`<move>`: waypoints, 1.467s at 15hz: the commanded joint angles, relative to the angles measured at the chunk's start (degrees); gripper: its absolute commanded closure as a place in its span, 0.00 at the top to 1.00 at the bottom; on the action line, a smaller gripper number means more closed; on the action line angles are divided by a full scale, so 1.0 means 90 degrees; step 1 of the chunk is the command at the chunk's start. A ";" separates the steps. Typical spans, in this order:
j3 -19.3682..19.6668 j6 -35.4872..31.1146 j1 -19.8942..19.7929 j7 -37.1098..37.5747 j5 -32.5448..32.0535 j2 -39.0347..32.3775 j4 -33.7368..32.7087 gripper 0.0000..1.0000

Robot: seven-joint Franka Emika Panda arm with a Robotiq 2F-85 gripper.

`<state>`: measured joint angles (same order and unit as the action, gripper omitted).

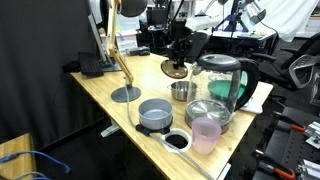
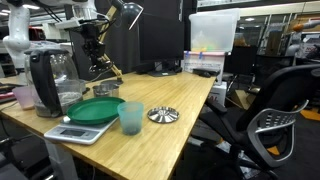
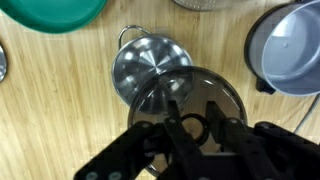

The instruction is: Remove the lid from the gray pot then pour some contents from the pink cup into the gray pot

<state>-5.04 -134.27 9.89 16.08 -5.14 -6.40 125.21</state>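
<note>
Claw [image 3: 188, 126] is pinched tight on the knob of the lid [image 3: 215, 95], a round, dark, smooth disc held over a shiny steel cup [image 3: 145, 60] on the wooden table [image 3: 50, 110]. Right of it sits the gray pot [image 3: 290, 50], round, straight-sided and open. In an exterior view the see-through pink cup [image 1: 206, 133] stands near the pot's right.

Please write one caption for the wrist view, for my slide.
Gripper holds the dark lid above a small steel cup; the gray pot stands uncovered nearby.
</note>
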 commanded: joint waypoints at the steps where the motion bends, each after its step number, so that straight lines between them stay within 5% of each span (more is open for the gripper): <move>1: -0.0083 0.0541 -0.0134 -0.0530 0.0495 0.0030 0.0020 0.08; 15: -0.0047 0.2813 -0.0123 -0.0797 0.0320 -0.1250 -0.1291 0.08; 22: -0.0098 0.3393 0.0083 -0.0745 0.0269 -0.2047 -0.2125 0.12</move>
<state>-5.77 -107.72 10.26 10.00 -2.30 -22.62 109.56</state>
